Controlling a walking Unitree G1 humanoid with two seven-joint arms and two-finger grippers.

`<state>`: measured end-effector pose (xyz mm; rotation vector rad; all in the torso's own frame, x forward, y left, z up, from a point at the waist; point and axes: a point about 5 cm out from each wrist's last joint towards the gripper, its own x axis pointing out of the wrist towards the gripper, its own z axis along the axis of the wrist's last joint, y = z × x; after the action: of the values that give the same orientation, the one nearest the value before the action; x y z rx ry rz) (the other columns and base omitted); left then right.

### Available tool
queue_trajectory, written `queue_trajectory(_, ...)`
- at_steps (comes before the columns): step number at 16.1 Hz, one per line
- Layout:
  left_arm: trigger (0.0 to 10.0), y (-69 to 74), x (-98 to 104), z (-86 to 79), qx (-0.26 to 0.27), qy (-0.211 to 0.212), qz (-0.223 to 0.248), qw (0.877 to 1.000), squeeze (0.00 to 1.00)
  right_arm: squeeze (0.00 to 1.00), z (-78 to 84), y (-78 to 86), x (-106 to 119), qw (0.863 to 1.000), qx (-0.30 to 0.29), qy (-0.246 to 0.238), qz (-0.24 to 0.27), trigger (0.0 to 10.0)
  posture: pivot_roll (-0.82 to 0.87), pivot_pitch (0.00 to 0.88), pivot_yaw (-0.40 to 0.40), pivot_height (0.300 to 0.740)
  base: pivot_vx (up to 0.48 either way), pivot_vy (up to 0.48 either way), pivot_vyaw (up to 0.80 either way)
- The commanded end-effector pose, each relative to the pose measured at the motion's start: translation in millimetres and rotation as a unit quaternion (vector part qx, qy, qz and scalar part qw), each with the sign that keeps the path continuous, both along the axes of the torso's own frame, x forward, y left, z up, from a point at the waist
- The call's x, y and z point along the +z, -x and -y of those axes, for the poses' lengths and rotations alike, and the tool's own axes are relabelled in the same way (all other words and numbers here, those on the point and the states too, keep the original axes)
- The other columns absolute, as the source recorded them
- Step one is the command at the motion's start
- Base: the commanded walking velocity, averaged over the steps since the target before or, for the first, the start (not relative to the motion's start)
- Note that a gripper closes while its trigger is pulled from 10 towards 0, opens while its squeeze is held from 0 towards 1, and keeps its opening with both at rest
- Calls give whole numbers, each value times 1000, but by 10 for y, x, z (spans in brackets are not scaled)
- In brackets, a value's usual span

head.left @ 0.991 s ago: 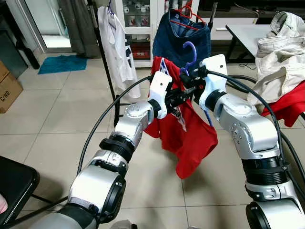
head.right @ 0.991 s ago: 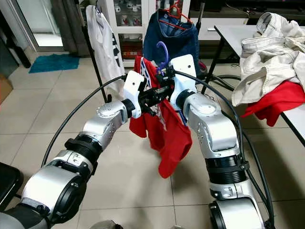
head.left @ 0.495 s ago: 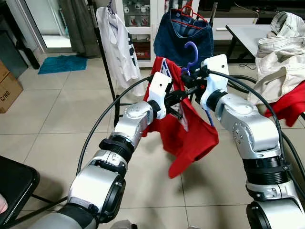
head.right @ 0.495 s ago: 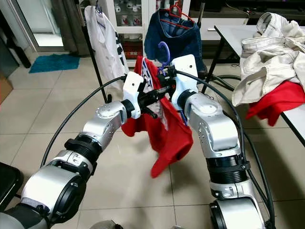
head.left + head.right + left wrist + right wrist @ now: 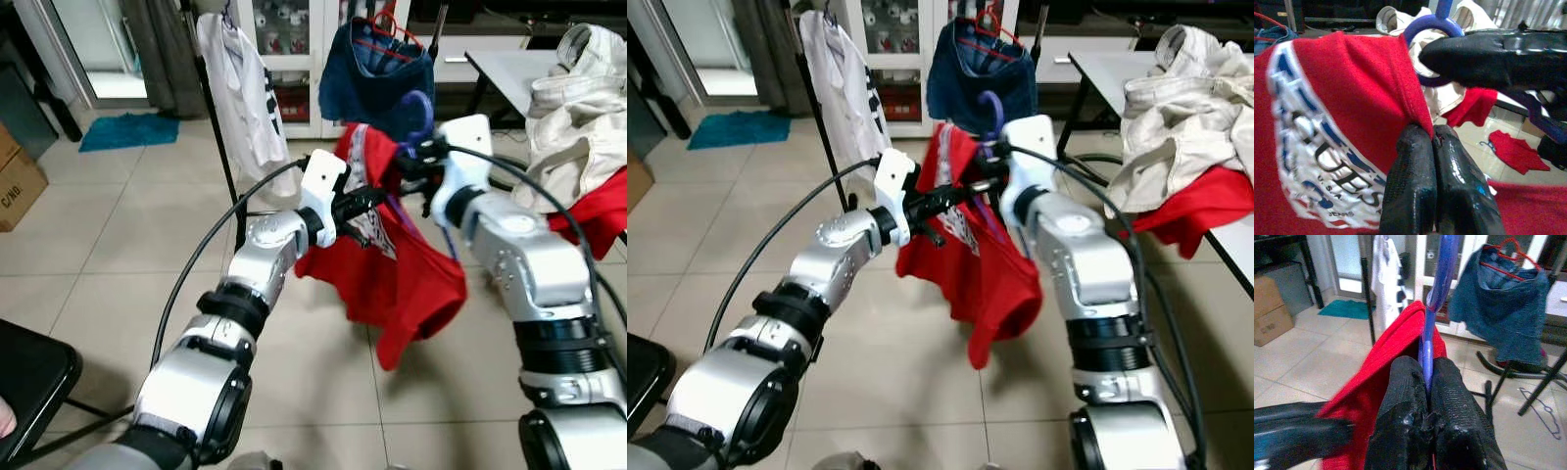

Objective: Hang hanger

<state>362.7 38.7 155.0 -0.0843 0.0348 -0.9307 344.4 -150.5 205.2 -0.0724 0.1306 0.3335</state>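
Right gripper clamped on purple hanger, hook rising above fingertips. Left gripper just beside, pinching edge of red shirt, which drapes on hanger and hangs below both. Beyond: clothes rack holding denim garment.

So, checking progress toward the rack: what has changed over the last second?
Both arms carried the purple hanger and red shirt slightly rightward. The shirt's hem swung. Unchanged: right gripper clamps the hanger, left gripper pinches the shirt.
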Motion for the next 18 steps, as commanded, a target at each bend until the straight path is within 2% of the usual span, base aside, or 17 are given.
queue_trajectory(1, 0, -4, 47, -46, -3, 11, 10, 1000, 0, 0, 58, -30, 140, 999, -12, -1, 31, 10000, -53, 0, 33, 740, 0, 0, 0)
queue_trajectory(5, 0, 89, 53, 6, -52, 13, 19, 998, 0, 0, 76, -45, 131, 999, -17, -2, 30, 10000, -50, 0, 29, 740, 0, 0, 0)
queue_trajectory(9, 0, 243, 65, 218, -123, 17, 28, 992, 0, 0, 32, -63, 138, 999, -21, -12, 32, 10000, -51, 0, 29, 740, 0, 0, 0)
queue_trajectory(11, 0, 369, 69, 322, -177, 27, 24, 984, 0, 0, 68, -85, 118, 998, -51, -13, 28, 10000, -54, 0, 31, 740, 0, 0, 0)
queue_trajectory(14, 0, 469, 74, 318, -217, 28, 18, 975, 0, 0, 307, -123, 42, 990, -138, 1, 11, 10000, -55, 0, 29, 740, 0, 0, 0)
queue_trajectory(16, 0, 476, 62, 254, -215, 21, 16, 976, 0, 0, 510, -134, 47, 981, -193, 11, 18, 10000, -53, 0, 27, 740, 0, 0, 0)
queue_trajectory(18, 0, 465, 49, 197, -207, 13, 15, 978, 0, 0, 622, -140, 66, 975, -218, 15, 27, 10000, -53, 0, 26, 740, 0, 0, 0)
